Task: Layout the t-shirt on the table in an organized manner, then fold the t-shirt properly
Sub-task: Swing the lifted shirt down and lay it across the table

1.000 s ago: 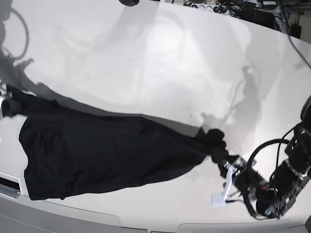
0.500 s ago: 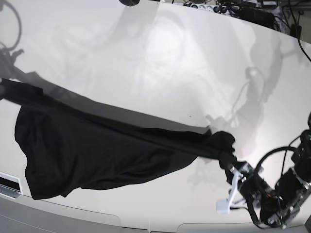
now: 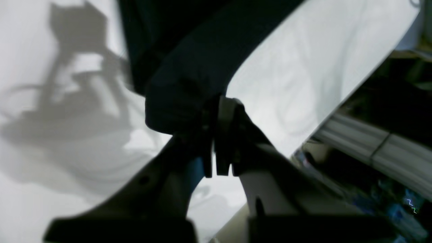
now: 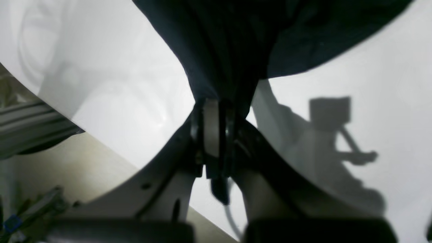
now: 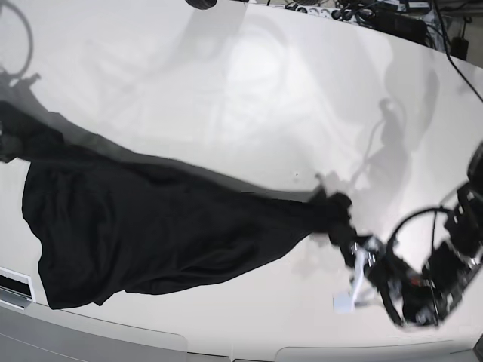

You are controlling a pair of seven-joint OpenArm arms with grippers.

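Your left claw (image 3: 216,135) pinches the shirt (image 5: 151,226), which stretches away across the desk (image 5: 249,90); right claw (image 4: 216,135) also clamped on it.

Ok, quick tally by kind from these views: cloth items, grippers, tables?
Cloth: 1, the t-shirt, black, stretched between both grippers.
Grippers: 2, the left gripper shut on the shirt's bunched end, the right gripper shut on the other end.
Tables: 1, the table, white.
Total: 4.
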